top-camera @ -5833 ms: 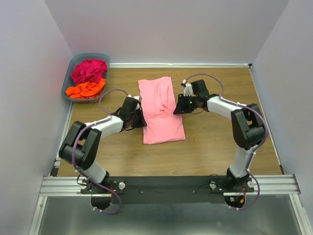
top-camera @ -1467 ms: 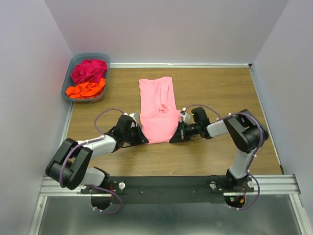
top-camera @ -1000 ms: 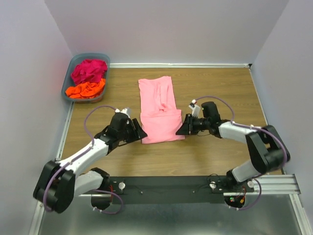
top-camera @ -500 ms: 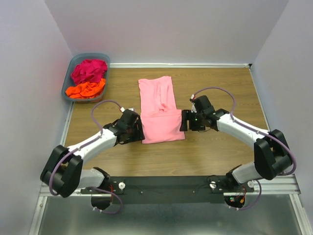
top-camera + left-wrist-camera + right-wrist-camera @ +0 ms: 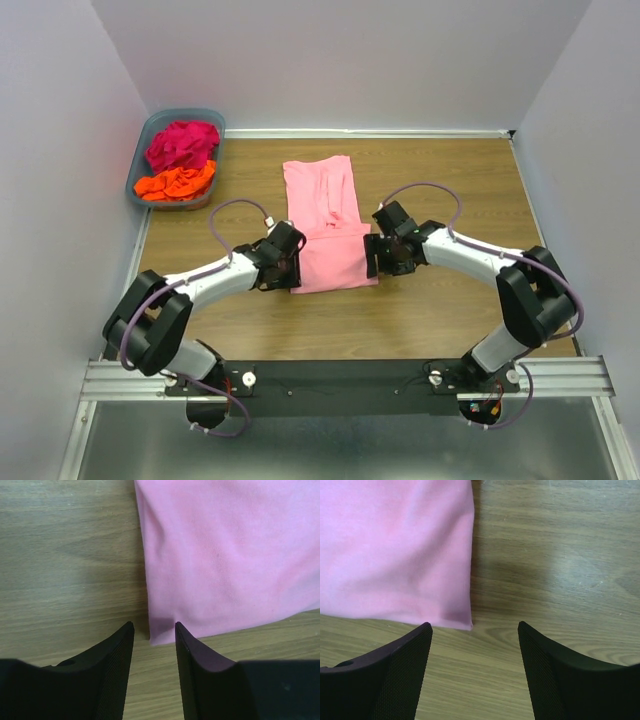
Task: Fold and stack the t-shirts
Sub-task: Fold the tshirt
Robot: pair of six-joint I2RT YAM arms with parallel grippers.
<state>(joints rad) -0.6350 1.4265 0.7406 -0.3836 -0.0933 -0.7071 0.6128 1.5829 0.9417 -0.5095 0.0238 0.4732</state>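
Table (image 5: pixel 460 180), pink t-shirt (image 5: pixel 325 225); basket (image 5: pixel 138 165) overhead only.

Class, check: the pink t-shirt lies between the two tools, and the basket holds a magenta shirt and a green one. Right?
Not green: the basket holds an orange shirt with the magenta shirt, as the top external view shows.

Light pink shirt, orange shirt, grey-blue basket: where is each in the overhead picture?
light pink cloth t-shirt (image 5: pixel 318 195), top view, its far half
crumpled orange cloth t-shirt (image 5: pixel 175 184), top view, its middle
grey-blue plastic basket (image 5: pixel 185 112), top view, far rim
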